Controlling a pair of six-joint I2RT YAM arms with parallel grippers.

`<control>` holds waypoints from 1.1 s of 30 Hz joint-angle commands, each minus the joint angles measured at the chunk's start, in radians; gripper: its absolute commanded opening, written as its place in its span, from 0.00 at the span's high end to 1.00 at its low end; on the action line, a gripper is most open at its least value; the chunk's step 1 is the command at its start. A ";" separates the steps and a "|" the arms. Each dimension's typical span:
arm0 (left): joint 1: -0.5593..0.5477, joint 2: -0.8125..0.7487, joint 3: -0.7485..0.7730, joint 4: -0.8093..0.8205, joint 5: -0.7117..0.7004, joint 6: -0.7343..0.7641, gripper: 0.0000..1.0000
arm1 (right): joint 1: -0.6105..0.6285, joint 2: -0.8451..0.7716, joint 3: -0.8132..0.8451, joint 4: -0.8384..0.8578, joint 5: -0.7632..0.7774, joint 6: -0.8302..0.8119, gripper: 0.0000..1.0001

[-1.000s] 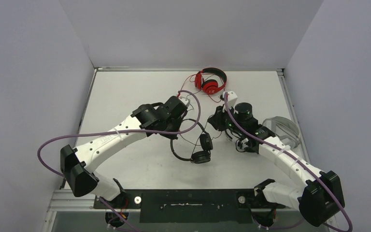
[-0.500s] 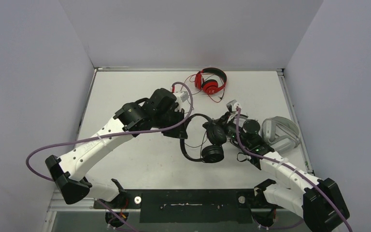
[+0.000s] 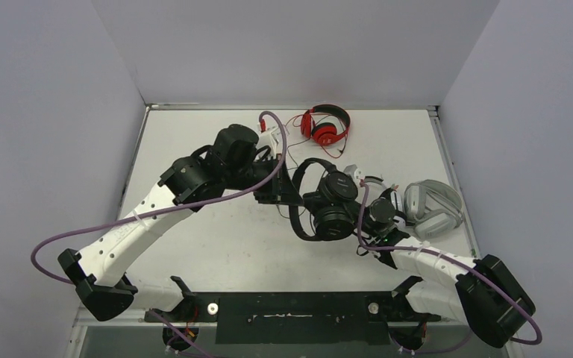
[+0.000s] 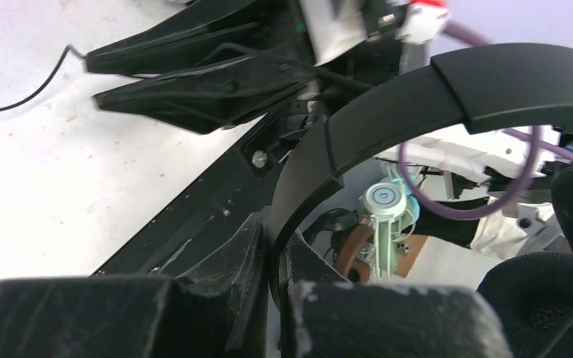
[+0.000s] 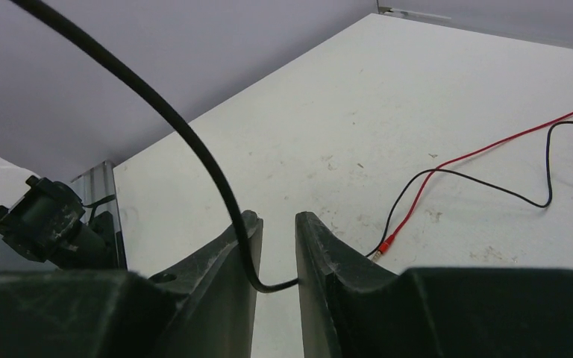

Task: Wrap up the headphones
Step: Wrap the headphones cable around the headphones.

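The black headphones point(image 3: 327, 205) have been lifted higher above the table near the centre of the frame, clamped by the headband in the left gripper point(image 4: 272, 239). The right arm point(image 3: 418, 257) has shifted slightly toward the lower left. The light grey headphones point(image 3: 433, 207) have thereby been more fully uncovered at the right.

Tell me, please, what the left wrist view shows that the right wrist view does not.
Only the left wrist view: the left gripper shut on the headband of the black headphones. Only the right wrist view: a red cable lying on the table. Both: the white table surface, and the right gripper, fingers slightly apart, with a thin black cable running between them.
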 commanded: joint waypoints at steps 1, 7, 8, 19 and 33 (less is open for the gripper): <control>0.007 0.003 0.125 0.061 0.052 -0.061 1.00 | 0.030 0.078 0.066 0.162 0.016 -0.058 0.75; 0.049 0.018 0.196 -0.022 0.011 -0.104 1.00 | 0.076 0.196 0.116 0.238 -0.003 -0.056 0.80; 0.065 0.018 0.205 -0.032 0.010 -0.109 1.00 | 0.087 0.210 0.119 0.246 -0.004 -0.057 0.83; 0.333 0.069 0.294 -0.181 -0.001 -0.060 1.00 | 0.268 0.245 0.039 0.311 0.010 0.000 0.98; 0.405 0.083 0.183 -0.201 -0.352 -0.004 1.00 | 0.467 0.080 0.092 0.148 -0.047 0.073 0.92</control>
